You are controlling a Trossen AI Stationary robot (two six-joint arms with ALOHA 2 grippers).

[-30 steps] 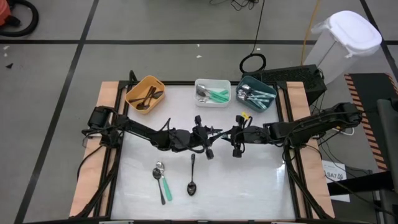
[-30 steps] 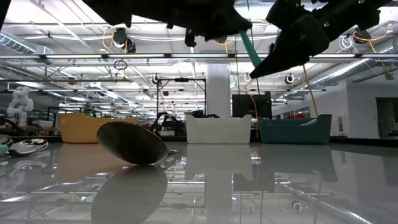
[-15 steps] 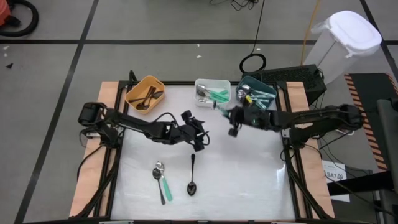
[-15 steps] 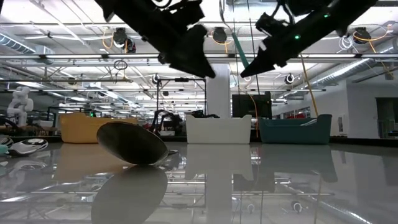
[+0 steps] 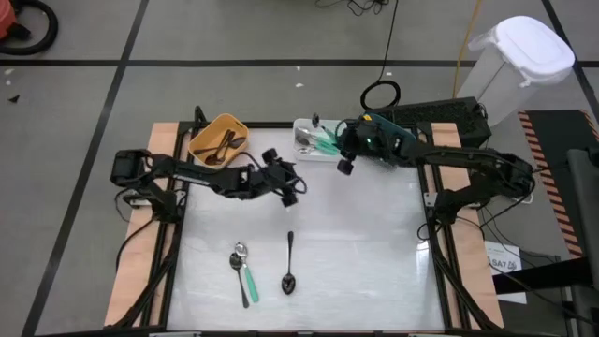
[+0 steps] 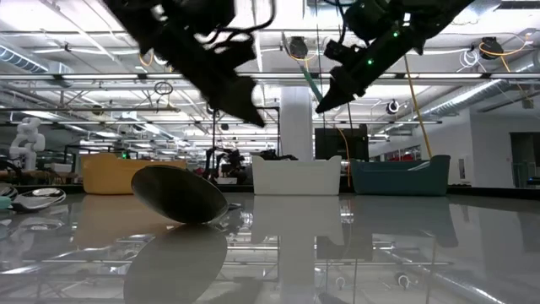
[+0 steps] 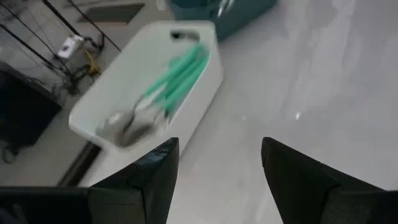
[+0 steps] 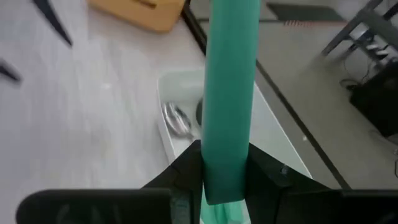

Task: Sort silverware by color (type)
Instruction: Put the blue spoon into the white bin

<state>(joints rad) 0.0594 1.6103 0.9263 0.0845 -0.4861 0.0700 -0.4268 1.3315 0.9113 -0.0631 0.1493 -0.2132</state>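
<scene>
White tabletop: right fingers clamp green spoon over white bin; left fingers wide.

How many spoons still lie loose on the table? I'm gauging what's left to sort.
3: a green-handled spoon at the near left, a black-handled spoon beside it on its left, and another to the right. None seems hidden.

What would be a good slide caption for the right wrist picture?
Right gripper holds a mint-green spoon handle above the white bin.
</scene>
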